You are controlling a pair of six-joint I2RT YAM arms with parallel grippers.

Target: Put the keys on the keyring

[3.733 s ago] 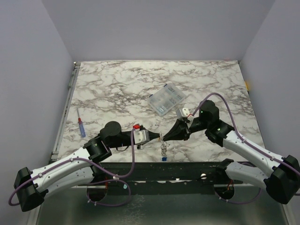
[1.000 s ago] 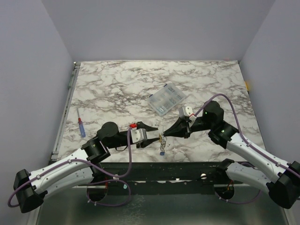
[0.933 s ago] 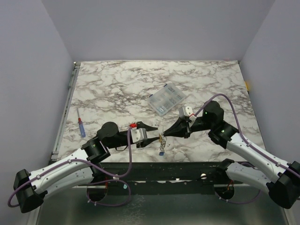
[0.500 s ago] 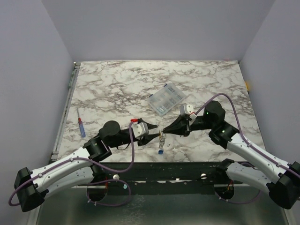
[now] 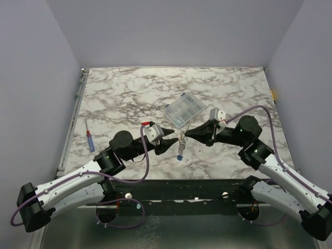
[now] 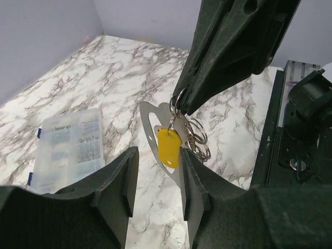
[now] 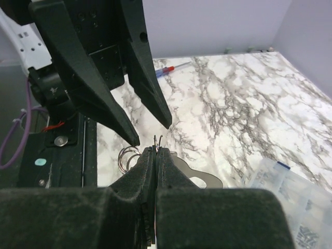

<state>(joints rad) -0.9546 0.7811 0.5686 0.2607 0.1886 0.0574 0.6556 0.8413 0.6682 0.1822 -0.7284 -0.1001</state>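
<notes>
Right gripper (image 7: 156, 151) is clamped shut on the keyring (image 6: 178, 99), pinching the top loop at its very tip. We see the bunch hanging under it above the table (image 5: 124, 93).

On the bunch are the yellow key (image 6: 168, 147), a flat silver metal tag (image 6: 150, 120) behind it, and a few more wire loops off to one side. Blue key (image 5: 179, 156) sits at the near end of the bunch in the top view (we can't tell if it touches the marble).

Left gripper (image 5: 171, 141) faces the right one tip to tip, jaws apart, holding nothing. From its wrist camera the yellow key hangs in line with the gap between its fingers (image 6: 120, 181), just past the tips. We can't call contact either way.

Clear plastic box (image 5: 184, 110) lies on the table just behind the two grippers. Screwdriver (image 5: 90, 140) lies well off to the left, near the table edge.
</notes>
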